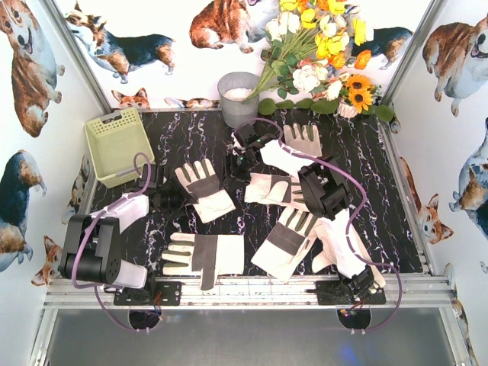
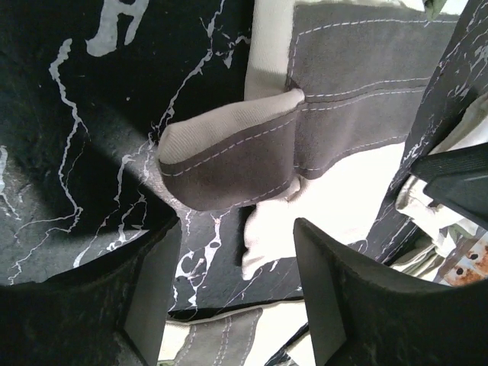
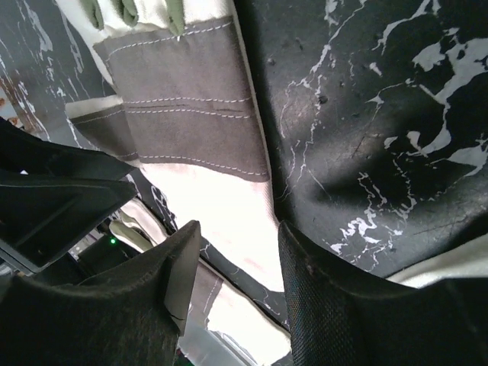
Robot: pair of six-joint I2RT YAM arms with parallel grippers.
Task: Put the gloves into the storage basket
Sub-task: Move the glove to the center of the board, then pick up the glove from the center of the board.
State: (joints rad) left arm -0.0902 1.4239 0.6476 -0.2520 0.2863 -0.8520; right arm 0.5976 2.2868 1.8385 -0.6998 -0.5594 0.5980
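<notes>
Bright even light, soft shadows, blurred foregrounds.

grey bucket (image 1: 238, 95) beside a flower bouquet (image 1: 320, 46) at the black marbled table's (image 1: 393, 221) far edge

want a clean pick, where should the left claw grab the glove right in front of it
Probably the thumb: it looks rounded and raised off the flat glove, so the left claw can drop from above and pinch across it.

Overhead camera looks down over table (image 1: 191, 145); wrist cameras face gloves (image 2: 343, 99) closely, probably shared.
</notes>
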